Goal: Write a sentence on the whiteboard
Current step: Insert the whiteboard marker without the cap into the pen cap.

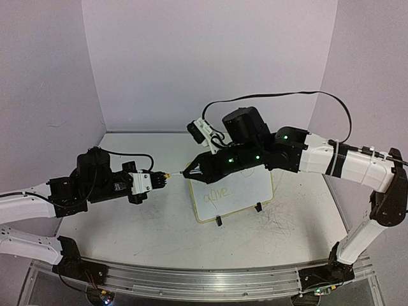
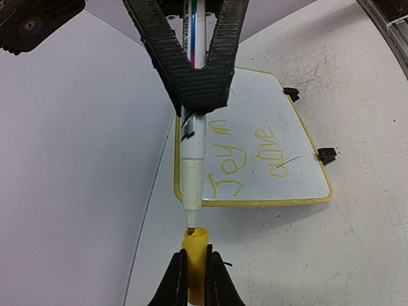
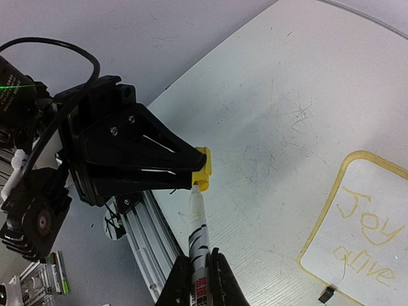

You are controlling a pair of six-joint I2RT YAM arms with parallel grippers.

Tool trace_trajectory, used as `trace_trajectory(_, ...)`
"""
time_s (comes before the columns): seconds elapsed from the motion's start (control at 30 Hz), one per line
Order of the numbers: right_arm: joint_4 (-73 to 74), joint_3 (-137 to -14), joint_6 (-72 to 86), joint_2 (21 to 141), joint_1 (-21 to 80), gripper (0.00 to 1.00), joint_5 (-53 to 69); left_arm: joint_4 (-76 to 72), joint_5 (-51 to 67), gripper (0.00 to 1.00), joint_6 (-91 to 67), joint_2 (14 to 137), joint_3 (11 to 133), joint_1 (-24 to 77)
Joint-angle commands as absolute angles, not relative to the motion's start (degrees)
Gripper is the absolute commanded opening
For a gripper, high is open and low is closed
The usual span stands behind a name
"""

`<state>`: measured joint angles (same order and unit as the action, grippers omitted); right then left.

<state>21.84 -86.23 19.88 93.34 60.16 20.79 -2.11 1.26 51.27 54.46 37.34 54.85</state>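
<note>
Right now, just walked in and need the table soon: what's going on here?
The right claw grips a white pen, its tip at the mouth of a yellow cap pinched in the left claw. They meet beside the whiteboard, which already carries the sentence in yellow.

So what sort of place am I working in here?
Probably a lab test booth: plain walls around a scratched white table, arms mounted on an aluminium rail at its edge.

The scratched white table (image 1: 146,237) bears the whiteboard (image 1: 245,191), resting on two black feet (image 1: 218,221).
</note>
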Motion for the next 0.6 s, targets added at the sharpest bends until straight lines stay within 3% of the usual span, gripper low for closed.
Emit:
trace_trajectory(0.0, 19.9, -85.3, 20.7, 92.2, 60.4, 0.00, 19.7, -4.0, 0.5, 0.00, 52.0, 54.2, 37.3, 55.3)
trace_trajectory(0.57, 19.7, -87.5, 20.5, 94.1, 60.4, 0.00, 19.6, -3.9, 1.5, 0.00, 52.0, 54.2, 37.5, 55.4)
